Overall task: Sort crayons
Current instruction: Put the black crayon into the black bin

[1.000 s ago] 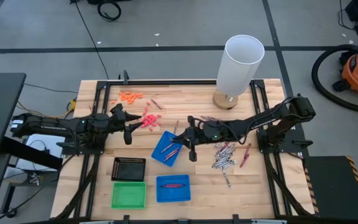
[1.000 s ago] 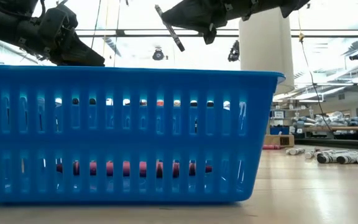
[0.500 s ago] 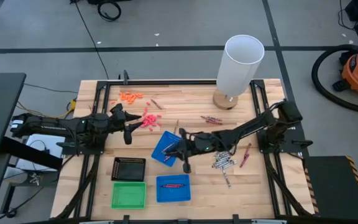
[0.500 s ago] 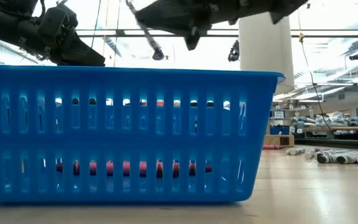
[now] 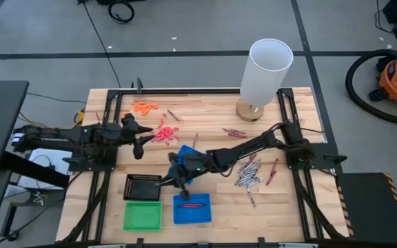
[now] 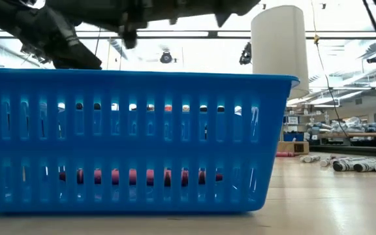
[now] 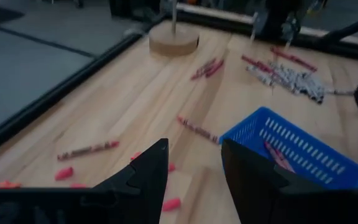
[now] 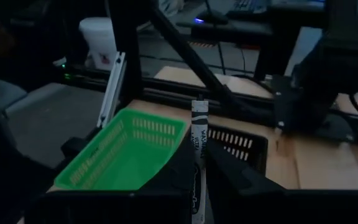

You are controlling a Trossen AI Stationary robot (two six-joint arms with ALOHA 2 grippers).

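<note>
The right gripper (image 5: 169,178) was reached across the table to the near side, above the gap between the black tray (image 5: 143,187) and the near blue tray (image 5: 192,209). Its fingers were clamped on one grey crayon (image 8: 197,163), held upright between them, with the green tray (image 8: 124,148) and the black tray (image 8: 238,144) beyond it.

The left gripper (image 7: 193,163) hung over the table's left part with its fingers apart and nothing between them.

The near blue tray held red crayons (image 5: 193,204). A second blue tray (image 5: 185,156) stood partly under the right arm. A pile of grey crayons (image 5: 248,175) lay loose on the wood right of it, with loose red crayons (image 5: 233,132) nearby. Pink bits (image 5: 164,132) lay by the left gripper.
</note>
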